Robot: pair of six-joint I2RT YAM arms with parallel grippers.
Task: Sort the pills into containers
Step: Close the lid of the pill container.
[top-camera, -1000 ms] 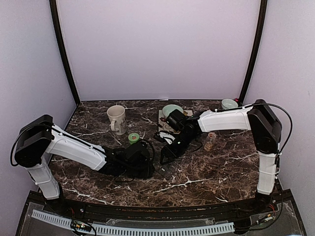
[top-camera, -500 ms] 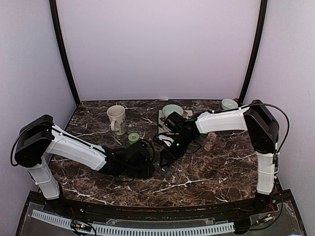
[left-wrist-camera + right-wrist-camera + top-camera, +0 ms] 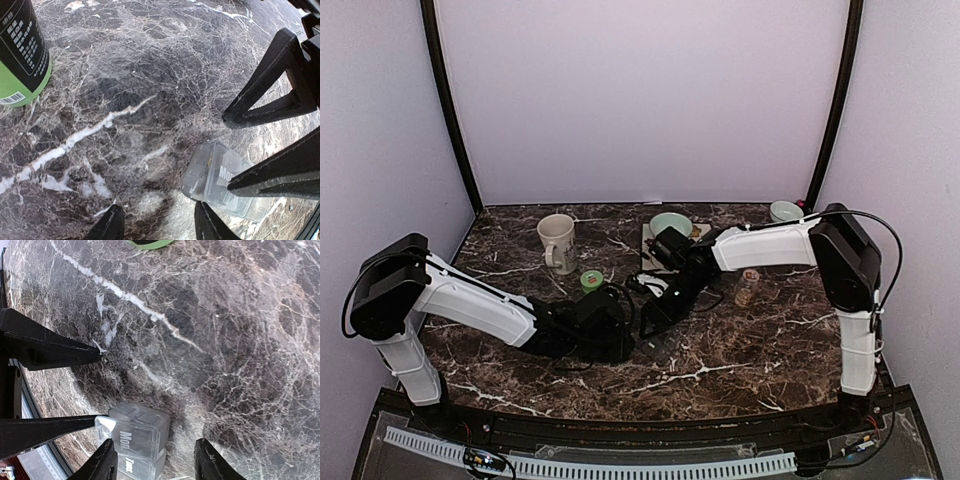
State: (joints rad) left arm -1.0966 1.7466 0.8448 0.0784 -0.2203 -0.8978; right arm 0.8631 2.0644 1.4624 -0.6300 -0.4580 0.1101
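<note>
The right gripper (image 3: 156, 460) had edged in towards the left gripper (image 3: 160, 227), both with fingers apart, gripping nothing. The pill organiser (image 3: 136, 436) lay at their tips, partly between the right's fingers; I reckoned lid-opening was close.

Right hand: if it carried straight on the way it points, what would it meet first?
Probably the container strip, lying just ahead between the right hand's fingers, close to one of them. Depth is unclear, so the marble table beneath could come first.
</note>
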